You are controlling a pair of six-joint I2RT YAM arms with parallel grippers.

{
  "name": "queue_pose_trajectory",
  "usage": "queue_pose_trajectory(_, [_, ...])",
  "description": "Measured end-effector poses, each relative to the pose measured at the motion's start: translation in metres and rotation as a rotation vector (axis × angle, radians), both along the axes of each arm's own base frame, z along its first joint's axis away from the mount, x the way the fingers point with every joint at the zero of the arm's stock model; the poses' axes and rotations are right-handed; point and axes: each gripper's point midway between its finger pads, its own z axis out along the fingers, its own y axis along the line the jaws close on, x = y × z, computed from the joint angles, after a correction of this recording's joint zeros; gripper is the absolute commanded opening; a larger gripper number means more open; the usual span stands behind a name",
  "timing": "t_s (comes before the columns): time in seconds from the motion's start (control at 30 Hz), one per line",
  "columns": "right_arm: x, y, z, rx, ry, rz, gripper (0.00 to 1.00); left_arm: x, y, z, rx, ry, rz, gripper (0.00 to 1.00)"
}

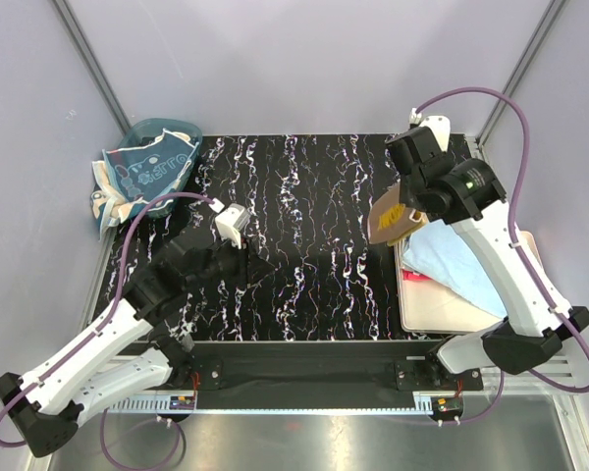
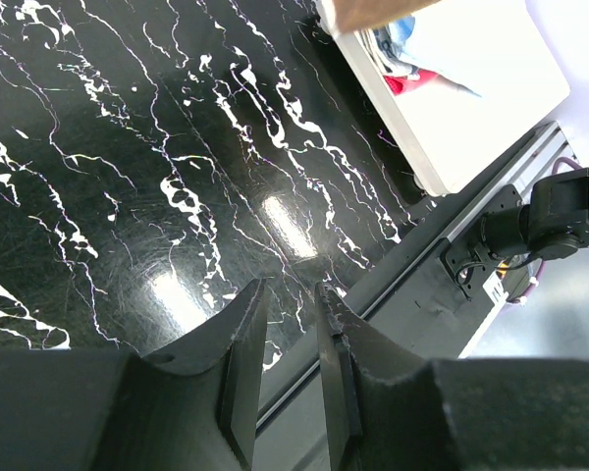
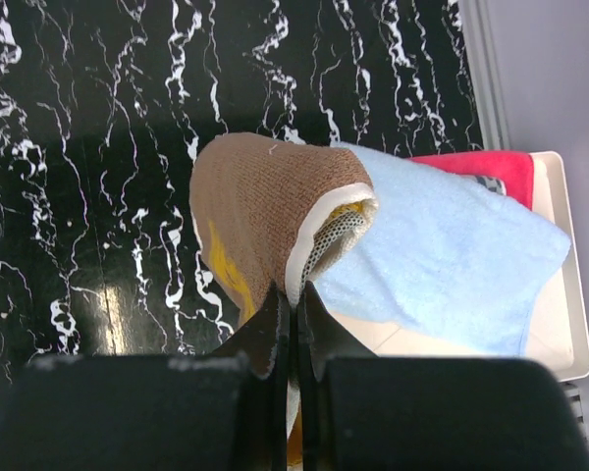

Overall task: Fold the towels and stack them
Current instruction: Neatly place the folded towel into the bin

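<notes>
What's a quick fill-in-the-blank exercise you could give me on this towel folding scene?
1. The right gripper is shut on the brown towel, while the left gripper holds ___.
2. On the cream tray, the top towel is light ___.
3. The teal basket sits at the far ___ corner of the table.
Missing words: nothing; blue; left.

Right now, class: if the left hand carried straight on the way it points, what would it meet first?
Most likely the bare black marbled tabletop just beyond the left hand; nothing lies between, though the gap is hard to judge.
</notes>
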Motion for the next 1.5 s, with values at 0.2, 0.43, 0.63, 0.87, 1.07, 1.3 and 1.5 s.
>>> queue_pose_trajectory(0.2, [0.0,-0.009,0.02,-0.003,-0.046,-0.028,0.0,0.0,-0.001,-0.003,0.005,0.009,-0.006,0.31])
queue_pose_trajectory(0.43, [-0.003,-0.028,0.012,-0.02,-0.029,-0.083,0.0,-0.002,-0.002,-0.008,0.009,0.023,-0.017,0.31])
queue_pose_trajectory(0.63, [-0.018,-0.063,-0.01,-0.032,0.022,-0.167,0.0,-0.004,-0.004,-0.012,0.012,0.036,-0.031,0.31])
queue_pose_trajectory(0.87, [-0.034,-0.098,-0.041,-0.026,0.058,-0.267,0.0,-0.006,-0.006,-0.015,0.011,0.046,-0.045,0.31])
queue_pose_trajectory(1.07, [-0.044,-0.121,-0.082,-0.04,0.136,-0.342,0.0,-0.008,-0.007,-0.018,0.013,0.057,-0.054,0.31])
queue_pose_trajectory(1.3, [-0.055,-0.149,-0.126,-0.048,0.225,-0.44,0.01,-0.009,-0.01,-0.022,0.015,0.073,-0.07,0.31])
queue_pose_trajectory(1.5, [-0.057,-0.166,-0.138,-0.044,0.242,-0.513,0.04,-0.01,-0.011,-0.026,0.02,0.084,-0.076,0.31])
